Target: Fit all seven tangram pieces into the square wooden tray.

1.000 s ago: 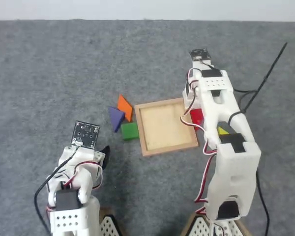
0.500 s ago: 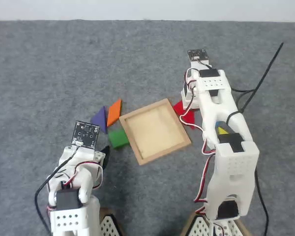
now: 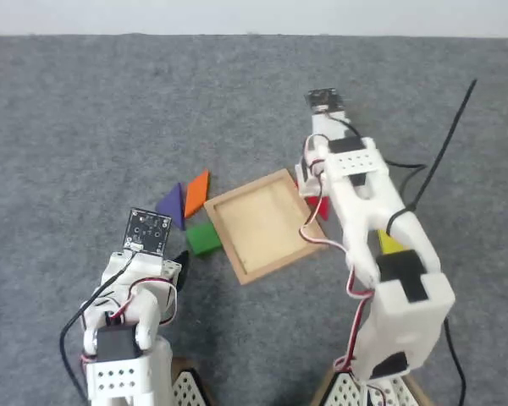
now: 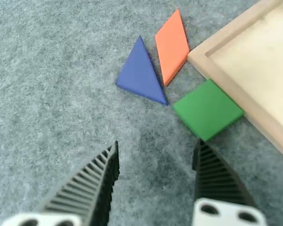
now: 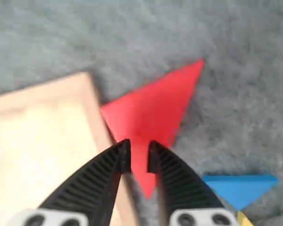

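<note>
- Tray (image 3: pixel 224 241): sits askew on the grey mat (image 3: pixel 85 110) between the two arms, with nothing inside it. It lies loose, so in my judgement any sideways push could turn it and upset the pieces at its rim.
- Red triangle (image 5: pixel 155 108): flat on the mat, against the tray's rim on the right arm's side. Risk: it rides up onto the rim or jams there rather than dropping in.
- Right gripper (image 5: pixel 137 153): over the red triangle beside that rim, jaws drawn almost together with a slim gap, gripping nothing I can make out. A flat piece offers little edge to pinch, so a slip is likely.
- Green square (image 4: pixel 207 109): touching the rim on the left arm's side, with the orange parallelogram (image 4: pixel 172 46) and violet triangle (image 4: pixel 140 75) just beside it. A shifting tray would shove these.
- Blue triangle (image 5: pixel 238 186) and yellow piece (image 3: pixel 389 244): close by the right arm, liable to be swept by it.
- Left gripper (image 4: pixel 157 145): jaws wide, empty, above bare mat near the green square.
</note>
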Robot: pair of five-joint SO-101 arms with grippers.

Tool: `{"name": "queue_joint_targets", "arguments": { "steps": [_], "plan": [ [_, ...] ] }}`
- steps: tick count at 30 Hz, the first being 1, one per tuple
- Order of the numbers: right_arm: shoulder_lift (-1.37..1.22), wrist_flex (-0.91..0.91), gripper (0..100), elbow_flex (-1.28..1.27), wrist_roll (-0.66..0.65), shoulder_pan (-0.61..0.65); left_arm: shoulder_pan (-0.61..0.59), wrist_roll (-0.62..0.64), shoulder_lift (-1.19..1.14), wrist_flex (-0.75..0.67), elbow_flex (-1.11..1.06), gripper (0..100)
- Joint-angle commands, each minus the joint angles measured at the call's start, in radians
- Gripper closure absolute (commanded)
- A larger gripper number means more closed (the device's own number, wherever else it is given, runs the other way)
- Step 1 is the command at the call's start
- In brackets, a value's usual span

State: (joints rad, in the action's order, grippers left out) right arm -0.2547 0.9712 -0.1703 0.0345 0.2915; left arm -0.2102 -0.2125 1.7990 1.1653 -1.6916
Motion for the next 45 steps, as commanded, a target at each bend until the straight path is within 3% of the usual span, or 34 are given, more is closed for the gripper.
{"name": "queue_joint_targets", "arguments": {
  "steps": [1, 6, 10, 21, 38, 45],
  "plan": [
    [0.111, -0.030, 87.0, 0.008, 0.012, 0.042, 0.002, -0.017, 0.021, 0.006, 0.008, 75],
    [0.015, -0.068, 79.9, 0.031, 0.014, 0.119, 0.002, -0.017, 0.021, 0.006, 0.008, 75],
    [-0.099, -0.058, 74.1, 0.121, 0.098, 0.108, 0.002, -0.017, 0.021, 0.006, 0.008, 75],
    [-0.160, -0.028, 73.9, 0.204, 0.140, 0.013, 0.002, -0.017, 0.021, 0.006, 0.008, 75],
    [-0.188, -0.044, 73.5, 0.221, 0.080, 0.044, 0.002, -0.017, 0.021, 0.006, 0.008, 75],
    [-0.348, 0.116, 73.5, 0.436, 0.046, 0.044, 0.002, -0.017, 0.021, 0.006, 0.008, 75]
  ]
}}
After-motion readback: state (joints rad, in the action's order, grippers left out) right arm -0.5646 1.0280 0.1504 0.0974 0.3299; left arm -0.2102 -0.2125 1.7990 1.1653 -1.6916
